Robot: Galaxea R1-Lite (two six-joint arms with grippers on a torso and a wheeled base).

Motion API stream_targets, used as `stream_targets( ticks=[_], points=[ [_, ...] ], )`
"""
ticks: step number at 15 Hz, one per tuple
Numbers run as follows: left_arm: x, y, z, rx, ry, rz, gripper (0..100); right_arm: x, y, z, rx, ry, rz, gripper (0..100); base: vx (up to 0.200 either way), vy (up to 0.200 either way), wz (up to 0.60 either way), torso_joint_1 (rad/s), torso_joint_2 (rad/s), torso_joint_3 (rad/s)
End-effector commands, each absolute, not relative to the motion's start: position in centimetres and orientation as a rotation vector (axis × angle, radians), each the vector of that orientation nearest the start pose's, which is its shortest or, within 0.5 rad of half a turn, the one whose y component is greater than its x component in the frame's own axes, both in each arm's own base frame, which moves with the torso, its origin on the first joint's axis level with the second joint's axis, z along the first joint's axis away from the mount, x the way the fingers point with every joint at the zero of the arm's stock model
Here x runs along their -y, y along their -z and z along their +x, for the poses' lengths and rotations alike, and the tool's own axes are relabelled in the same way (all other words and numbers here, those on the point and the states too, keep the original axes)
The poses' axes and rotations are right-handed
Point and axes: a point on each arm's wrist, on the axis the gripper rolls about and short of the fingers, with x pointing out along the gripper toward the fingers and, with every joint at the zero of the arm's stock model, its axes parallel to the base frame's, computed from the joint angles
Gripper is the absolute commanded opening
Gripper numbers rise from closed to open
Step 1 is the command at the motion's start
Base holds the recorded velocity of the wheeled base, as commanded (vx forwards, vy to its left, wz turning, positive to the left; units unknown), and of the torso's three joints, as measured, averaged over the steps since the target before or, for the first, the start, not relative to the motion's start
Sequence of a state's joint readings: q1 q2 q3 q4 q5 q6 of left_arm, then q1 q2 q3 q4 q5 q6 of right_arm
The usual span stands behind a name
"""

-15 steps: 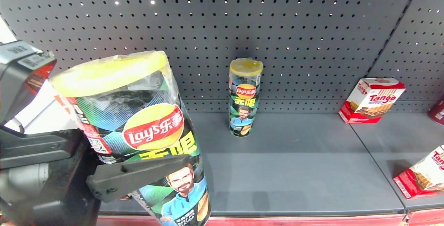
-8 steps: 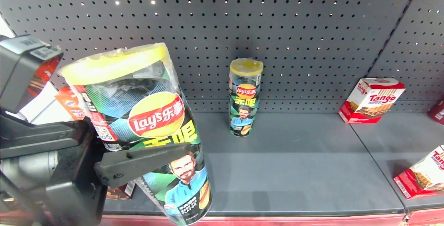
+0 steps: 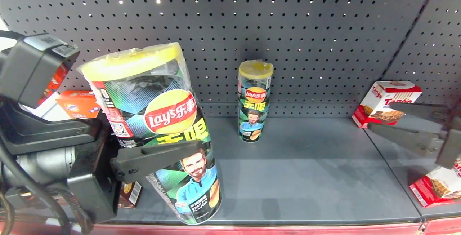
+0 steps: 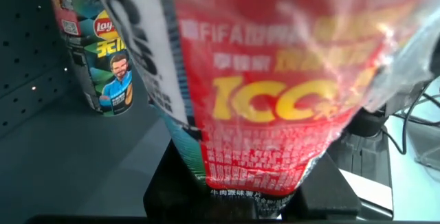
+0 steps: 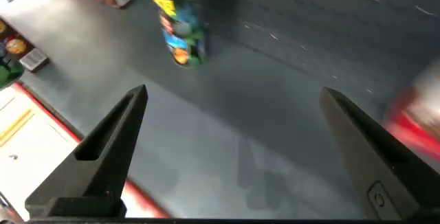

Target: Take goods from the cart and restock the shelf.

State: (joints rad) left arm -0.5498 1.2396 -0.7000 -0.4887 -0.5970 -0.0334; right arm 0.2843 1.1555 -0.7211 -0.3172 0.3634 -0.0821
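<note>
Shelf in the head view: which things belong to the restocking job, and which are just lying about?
Job: held chip can, standing chip can, rear wafer box, shelf.
Lying about: front wafer box, orange box.

A red-and-white cardboard wafer box [image 3: 378,96] sits at the right of the frame, and a second such box [image 3: 434,188] in the lower right corner. An orange cardboard box [image 3: 77,105] sits at mid-left.
</note>
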Motion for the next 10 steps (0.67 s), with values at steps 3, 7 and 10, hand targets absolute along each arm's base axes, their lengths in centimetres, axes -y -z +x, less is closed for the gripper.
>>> stream_targets(
  ticks=[3, 7, 10],
  points=[
    [11.2, -25.3, 16.0, -0.081, 1.141, -0.032, 0, -8.9, -24.0, 22.9, -0.151, -0.800, -0.102, 100, 0.000, 0.000, 0.00, 0.000, 0.00, 0.000],
    [11.4, -25.2, 16.2, -0.088, 1.183, -0.033, 0, -11.3, -24.6, 27.9, -0.068, -1.030, -0.179, 100, 0.000, 0.000, 0.00, 0.000, 0.00, 0.000],
    [11.4, -25.3, 16.2, -0.087, 1.218, -0.034, 0, -13.6, -25.4, 29.6, -0.040, -1.242, -0.163, 100, 0.000, 0.000, 0.00, 0.000, 0.00, 0.000]
  ],
)
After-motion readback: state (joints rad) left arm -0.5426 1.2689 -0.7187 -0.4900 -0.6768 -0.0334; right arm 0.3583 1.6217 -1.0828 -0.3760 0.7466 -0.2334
